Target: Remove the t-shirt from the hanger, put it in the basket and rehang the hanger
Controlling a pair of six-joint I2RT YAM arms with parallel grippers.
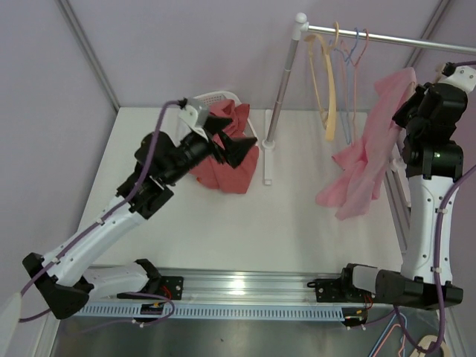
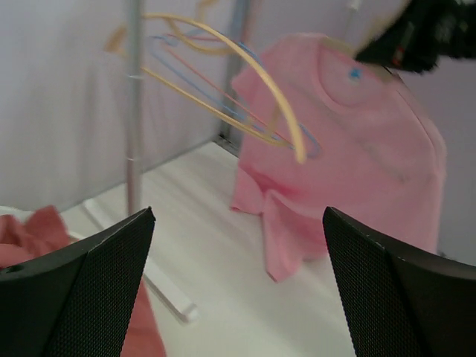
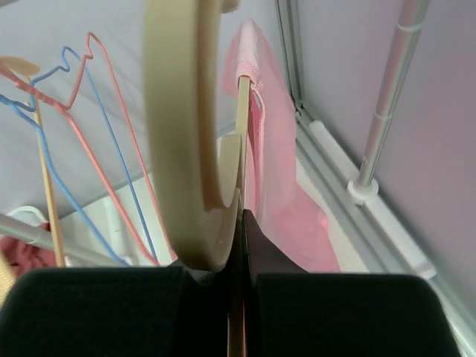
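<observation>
The left gripper [image 1: 235, 141] hovered wide open and empty above a heap of red clothes [image 1: 223, 171], facing the pink t-shirt [image 1: 368, 156]. Farther off, the right gripper [image 3: 242, 223] was clamped tight on the cream hanger [image 3: 182, 134], below the rail [image 1: 387, 36]. The t-shirt hung from the hanger at the table's right side. Stripping looked not yet begun. The left gripper would need to reach across, pinch the fabric and pull it clear.

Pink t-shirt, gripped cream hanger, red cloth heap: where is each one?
pink t-shirt [image 1: 368, 160], top external view, middle of its hanging body.
cream hanger [image 3: 182, 149], right wrist view, its broad curved arm.
red cloth heap [image 1: 223, 172], top external view, lower front folds.
</observation>
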